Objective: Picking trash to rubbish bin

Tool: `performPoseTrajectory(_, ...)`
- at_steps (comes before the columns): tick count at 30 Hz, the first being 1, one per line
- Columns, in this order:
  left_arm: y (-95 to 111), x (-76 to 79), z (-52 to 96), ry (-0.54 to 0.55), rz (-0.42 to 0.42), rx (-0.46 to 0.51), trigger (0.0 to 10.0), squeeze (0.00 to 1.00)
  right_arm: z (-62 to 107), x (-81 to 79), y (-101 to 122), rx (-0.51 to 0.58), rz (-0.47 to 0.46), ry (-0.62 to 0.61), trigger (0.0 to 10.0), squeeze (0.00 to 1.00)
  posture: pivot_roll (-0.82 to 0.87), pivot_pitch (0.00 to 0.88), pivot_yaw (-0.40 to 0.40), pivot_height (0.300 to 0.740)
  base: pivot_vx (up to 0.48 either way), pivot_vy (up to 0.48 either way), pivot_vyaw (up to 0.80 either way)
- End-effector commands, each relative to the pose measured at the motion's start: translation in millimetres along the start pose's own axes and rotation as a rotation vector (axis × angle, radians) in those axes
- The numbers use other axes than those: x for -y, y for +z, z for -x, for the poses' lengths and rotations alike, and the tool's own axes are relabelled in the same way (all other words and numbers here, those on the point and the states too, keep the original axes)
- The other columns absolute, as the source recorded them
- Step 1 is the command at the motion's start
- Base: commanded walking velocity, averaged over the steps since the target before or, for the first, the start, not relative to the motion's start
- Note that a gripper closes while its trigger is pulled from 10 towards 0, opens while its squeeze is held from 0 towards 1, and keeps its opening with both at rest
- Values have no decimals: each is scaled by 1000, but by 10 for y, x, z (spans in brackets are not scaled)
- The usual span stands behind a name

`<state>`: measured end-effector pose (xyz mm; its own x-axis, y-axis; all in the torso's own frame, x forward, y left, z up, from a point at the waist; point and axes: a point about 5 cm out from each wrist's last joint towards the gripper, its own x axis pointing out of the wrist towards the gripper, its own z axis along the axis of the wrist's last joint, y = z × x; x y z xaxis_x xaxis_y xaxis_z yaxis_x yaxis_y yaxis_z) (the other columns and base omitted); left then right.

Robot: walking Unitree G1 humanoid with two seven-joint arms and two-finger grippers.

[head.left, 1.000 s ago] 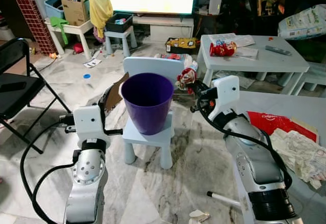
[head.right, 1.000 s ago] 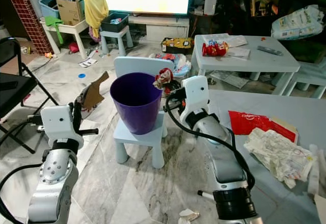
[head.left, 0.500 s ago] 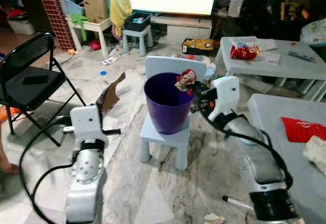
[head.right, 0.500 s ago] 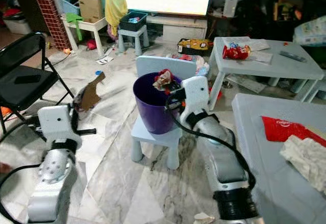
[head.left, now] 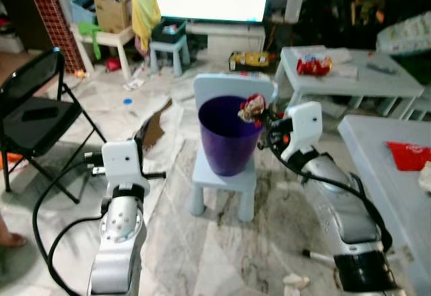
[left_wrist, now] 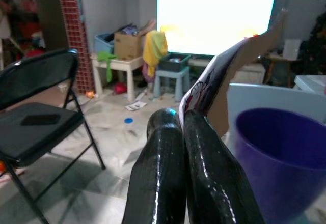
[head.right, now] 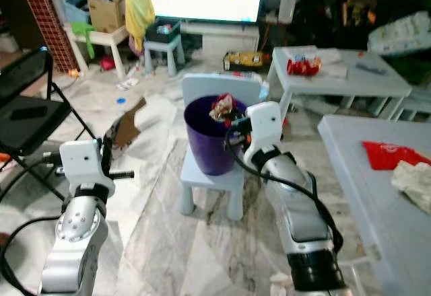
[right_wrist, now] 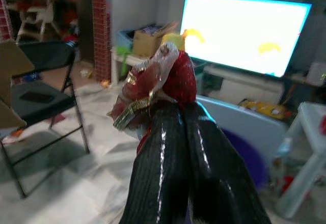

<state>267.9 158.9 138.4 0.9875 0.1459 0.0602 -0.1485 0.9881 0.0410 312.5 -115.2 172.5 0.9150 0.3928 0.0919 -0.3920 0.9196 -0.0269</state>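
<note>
A crumpled red-and-silver foil wrapper is held clamped in the right gripper over the rim of the purple plastic bin — placed, seemingly, for dropping. A torn brown cardboard piece is pinched in the left gripper, kept beside the bin.

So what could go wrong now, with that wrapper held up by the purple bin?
The crumpled red wrapper sits at the rim of the purple bin, not its middle, so it may drop outside when the right gripper lets go. The bin stands on a small chair; a nudge from the arm might tip it.
</note>
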Motion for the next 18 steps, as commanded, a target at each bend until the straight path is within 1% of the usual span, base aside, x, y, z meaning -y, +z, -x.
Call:
performPoseTrajectory(1, 14, -52, 2, 15, -12, 12, 10000, 0, -43, -60, 94, 35, 4, 26, 0, 0, 99, 0, -38, 740, 0, 0, 0)
performPoseTrajectory(18, -11, -71, -18, 14, 27, -8, 10000, 0, -57, -60, 110, 40, 7, 31, 0, 0, 101, 0, -44, 740, 0, 0, 0)
